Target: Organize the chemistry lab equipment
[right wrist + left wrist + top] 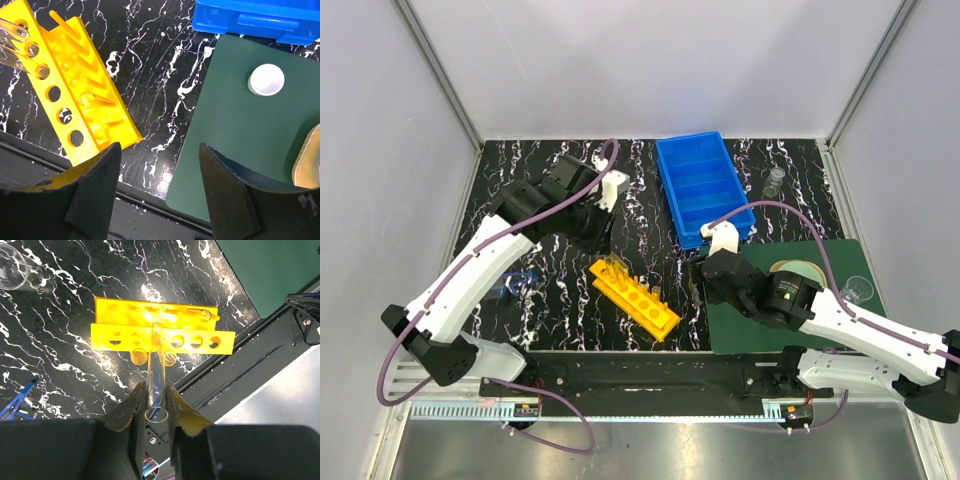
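Nearest the bases: yellow rack (635, 295) lies diagonally on the worktop (565, 305), close to the near edge. Right end effector (160, 185) hovers just right of the rack, fingers spread wide and nothing between them (its wrist view looks down through the gap at marble-pattern worktop and the mat's left edge). Dark green mat (235, 145) sits right of the rack, under the right arm. White round piece (266, 80) lies flat on the mat, near the corner closest to the bin. Pale green dome on tan disc (795, 268) is also on the mat, further right. A clear beaker (858, 290) stands at the mat's right edge. Mid-depth: left end effector (155, 400) comes in from the far-left side, tilted down toward the rack, fingers clamped on a clear glass tube (156, 360). The tube's open end sits between the fingers and its far tip is over the rack's hole row, about mid-row; can't tell if it's inside a hole. A second tube (197, 315) rests on the rack's peg side. Far: blue divided bin (705, 185) lies lengthwise toward the back of the worktop, apart from the rack. A small glass beaker (775, 182) stands upright just right of the bin.
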You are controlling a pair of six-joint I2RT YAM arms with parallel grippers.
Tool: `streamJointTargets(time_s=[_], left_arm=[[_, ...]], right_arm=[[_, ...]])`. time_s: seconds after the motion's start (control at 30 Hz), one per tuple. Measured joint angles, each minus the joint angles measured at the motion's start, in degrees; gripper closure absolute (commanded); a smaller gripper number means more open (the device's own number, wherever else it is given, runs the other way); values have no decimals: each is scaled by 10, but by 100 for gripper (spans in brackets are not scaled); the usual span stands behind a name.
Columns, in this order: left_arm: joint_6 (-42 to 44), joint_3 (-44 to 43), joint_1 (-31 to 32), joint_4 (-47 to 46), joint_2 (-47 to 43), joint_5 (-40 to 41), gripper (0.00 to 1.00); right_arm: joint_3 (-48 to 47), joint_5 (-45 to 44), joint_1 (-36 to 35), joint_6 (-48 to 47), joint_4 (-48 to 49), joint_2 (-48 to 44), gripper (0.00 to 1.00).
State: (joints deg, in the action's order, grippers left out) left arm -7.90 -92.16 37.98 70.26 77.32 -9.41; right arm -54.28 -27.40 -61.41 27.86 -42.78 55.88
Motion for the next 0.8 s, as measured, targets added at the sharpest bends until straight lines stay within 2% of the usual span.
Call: streamJointTargets(time_s=[0.47,0.8], left_arm=[[4,-87,65,25,75,12,100],[-1,-91,102,60,93,59,100]], right_arm=[[31,0,0,0,6,-19,30],[39,0,0,0,10,-35,30]])
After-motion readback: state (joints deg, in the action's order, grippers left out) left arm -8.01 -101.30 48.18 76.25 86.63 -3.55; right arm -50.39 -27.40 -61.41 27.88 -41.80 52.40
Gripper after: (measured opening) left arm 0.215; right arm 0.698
